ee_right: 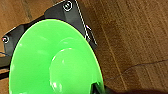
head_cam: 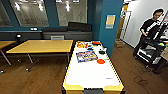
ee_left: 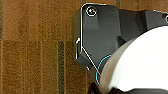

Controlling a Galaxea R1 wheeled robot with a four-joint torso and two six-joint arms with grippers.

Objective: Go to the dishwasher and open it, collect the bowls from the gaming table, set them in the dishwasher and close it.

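While the head view shows the gaming table, the right hand grips a green bowl.

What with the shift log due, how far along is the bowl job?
Looks partly done: the green bowl is off the table, close at the right wrist above wood floor, apparently carried. In hand: the robot faces the white-topped table. Left: the orange-red bowl lies on it; loading and closing the dishwasher remain.

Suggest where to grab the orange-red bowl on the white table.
Probably its rim, from above: the orange-red bowl sits low and flat on the white table, near the right edge, with a printed box close on its left.
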